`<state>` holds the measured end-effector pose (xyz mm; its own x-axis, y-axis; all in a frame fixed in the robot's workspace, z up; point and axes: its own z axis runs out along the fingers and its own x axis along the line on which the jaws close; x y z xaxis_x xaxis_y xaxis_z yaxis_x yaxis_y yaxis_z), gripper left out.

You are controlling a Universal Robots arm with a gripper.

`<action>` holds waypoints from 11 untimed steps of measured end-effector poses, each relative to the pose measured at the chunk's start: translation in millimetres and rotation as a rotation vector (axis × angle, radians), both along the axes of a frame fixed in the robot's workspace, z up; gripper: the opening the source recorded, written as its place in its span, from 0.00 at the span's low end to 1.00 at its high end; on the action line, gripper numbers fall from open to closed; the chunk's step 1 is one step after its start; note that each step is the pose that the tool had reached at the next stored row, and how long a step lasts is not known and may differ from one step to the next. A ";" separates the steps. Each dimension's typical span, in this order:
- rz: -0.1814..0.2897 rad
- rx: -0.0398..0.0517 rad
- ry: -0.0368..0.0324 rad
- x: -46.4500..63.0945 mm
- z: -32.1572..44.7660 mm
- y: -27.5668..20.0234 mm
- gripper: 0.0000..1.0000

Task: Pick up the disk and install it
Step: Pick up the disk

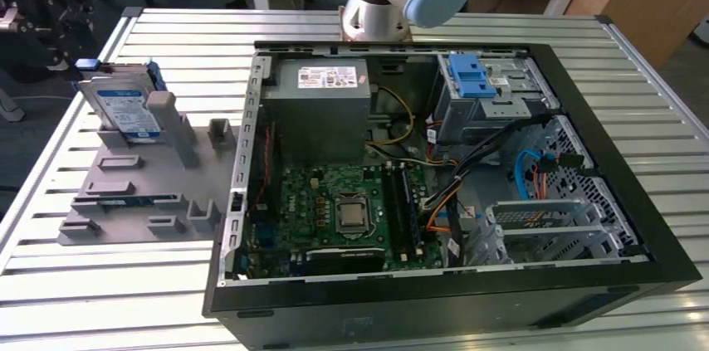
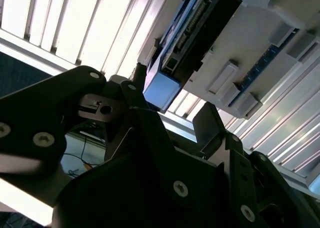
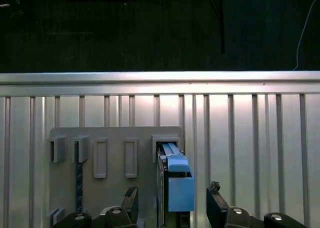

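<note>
Standing on edge in its grey plastic rack (image 3: 115, 138), the flat silver blue-railed disk (image 3: 175, 160) sits untouched between the spread fingers (image 3: 131, 197) of the black tool (image 3: 172, 195).

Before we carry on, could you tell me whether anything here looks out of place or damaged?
Nothing stands out: the disk stands on edge in its grey holder, and the computer case lies open.
</note>
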<state>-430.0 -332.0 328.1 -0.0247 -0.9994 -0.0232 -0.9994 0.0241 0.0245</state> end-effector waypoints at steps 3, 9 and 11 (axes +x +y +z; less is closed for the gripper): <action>0.001 0.0001 -0.0009 -2.1 -4.6 0.1 0.65; 0.006 0.0001 -0.0017 -2.3 -11.1 3.7 0.65; 0.006 0.0000 -0.0017 -2.4 -13.8 5.0 0.65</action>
